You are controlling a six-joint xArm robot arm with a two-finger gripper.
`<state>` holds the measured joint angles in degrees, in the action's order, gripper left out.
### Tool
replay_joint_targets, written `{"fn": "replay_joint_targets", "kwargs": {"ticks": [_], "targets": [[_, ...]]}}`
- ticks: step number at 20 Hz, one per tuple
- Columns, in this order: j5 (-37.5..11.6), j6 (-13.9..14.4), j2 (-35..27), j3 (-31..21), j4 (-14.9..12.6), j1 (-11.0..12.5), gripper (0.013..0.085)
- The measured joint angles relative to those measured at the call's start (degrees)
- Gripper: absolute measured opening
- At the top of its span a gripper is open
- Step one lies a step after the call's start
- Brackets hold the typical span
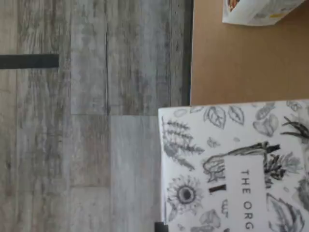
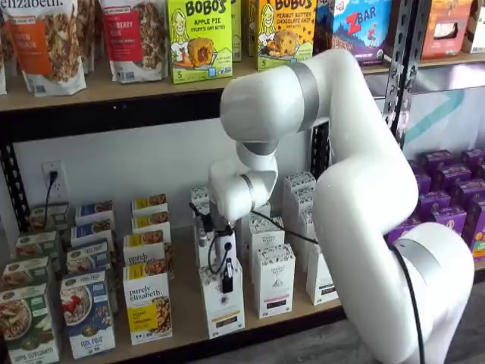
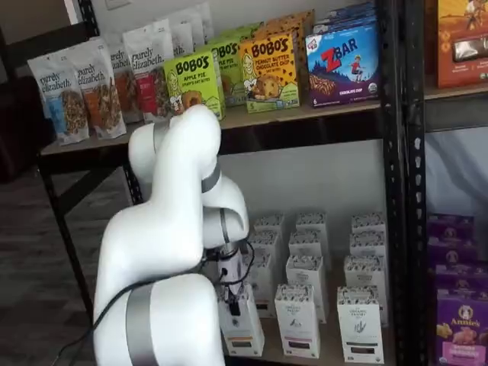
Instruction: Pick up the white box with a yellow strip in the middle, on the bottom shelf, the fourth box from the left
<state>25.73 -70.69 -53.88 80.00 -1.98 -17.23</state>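
a: where is the tall narrow white box with the grey leaf-patterned top [image 2: 222,299]?
b: at the near edge of the light wooden bottom shelf with the black front rail [image 2: 189,322], front of its row. in a shelf view it also shows, low beside the arm [image 3: 242,329]. the wrist view looks down on its patterned top [image 1: 236,166], with tan shelf board and grey plank floor around it.
a: and the black-fingered gripper [image 2: 226,274]?
b: it reaches down over that box's top, black fingers against the upper front with a cable looped beside. i cannot tell how wide the fingers stand, or whether they grip the carton.
a: what sits beside it?
b: just right, a matching white carton with a dark label [image 2: 273,280]. to the left, a wider white box with a yellow label [image 2: 148,305], then a box with a blue label [image 2: 87,312].
a: above?
b: the white jointed arm [image 2: 356,182] bends down from the right, in front of the upper shelf with yellow snack boxes [image 2: 199,38].
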Motion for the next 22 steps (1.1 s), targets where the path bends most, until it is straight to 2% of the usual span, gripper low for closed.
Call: {"fn": "replay_joint_targets", "kwargs": {"ticks": [12, 14, 16, 22], "targets": [[-6.43, 3.01, 14.33, -18.87, -1.63, -1.47, 0.053], [-6.15, 5.13, 17.51, -22.13, -3.61, -1.75, 0.053], [-5.24, 9.07, 20.82, -25.33, -7.53, -2.08, 0.053], [-2.77, 12.94, 28.94, -32.55, -10.0, -3.76, 0.053]]}}
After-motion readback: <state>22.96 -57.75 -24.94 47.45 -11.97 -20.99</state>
